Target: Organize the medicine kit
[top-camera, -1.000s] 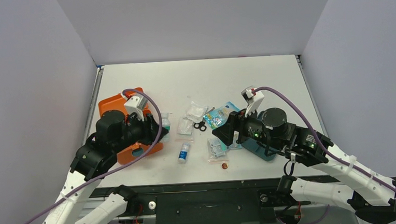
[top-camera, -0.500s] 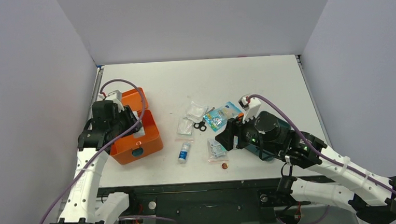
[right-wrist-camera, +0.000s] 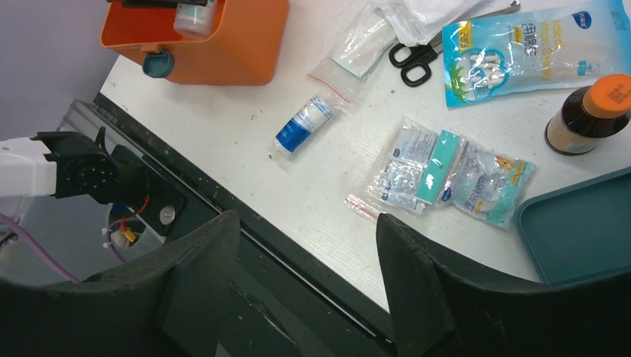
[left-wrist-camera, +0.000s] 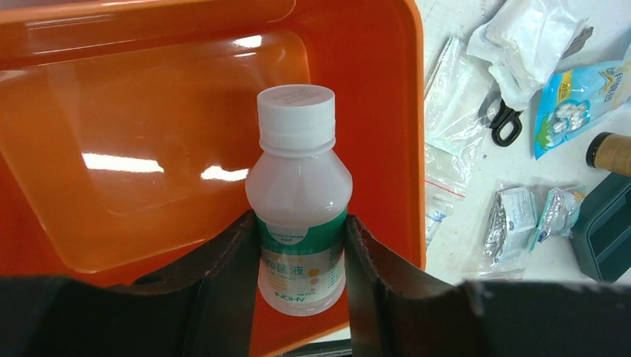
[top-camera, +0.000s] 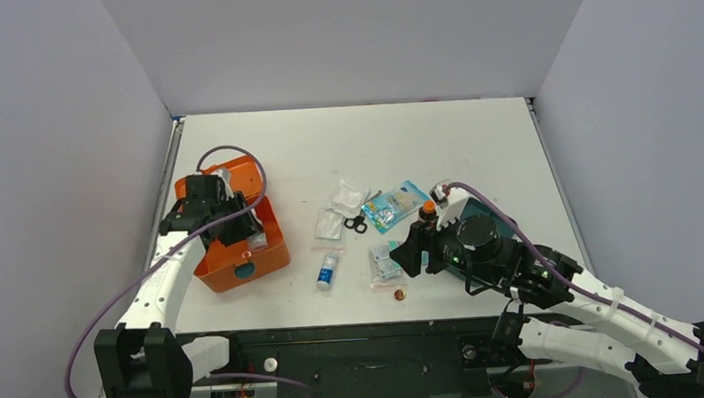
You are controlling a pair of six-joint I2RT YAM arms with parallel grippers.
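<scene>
Orange rectangular plastic medicine kit (left-wrist-camera: 149,149) is now sitting beneath the left gripper (left-wrist-camera: 300,223) — it's swinging in, pinching a white-capped translucent bottle (left-wrist-camera: 298,171) for stowing; right gripper (right-wrist-camera: 305,223) spread.

I make out Chinese characters on the green-and-white label of the bottle (left-wrist-camera: 299,201), Latin capitals beneath too blurred to spell, more Chinese print on the pouch (right-wrist-camera: 521,44) at one o'clock, too small to read.

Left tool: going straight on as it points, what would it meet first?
The medicine kit: the left tool, holding a white bottle, points into its orange inside; the bottle probably touches there first, depth unclear.
</scene>
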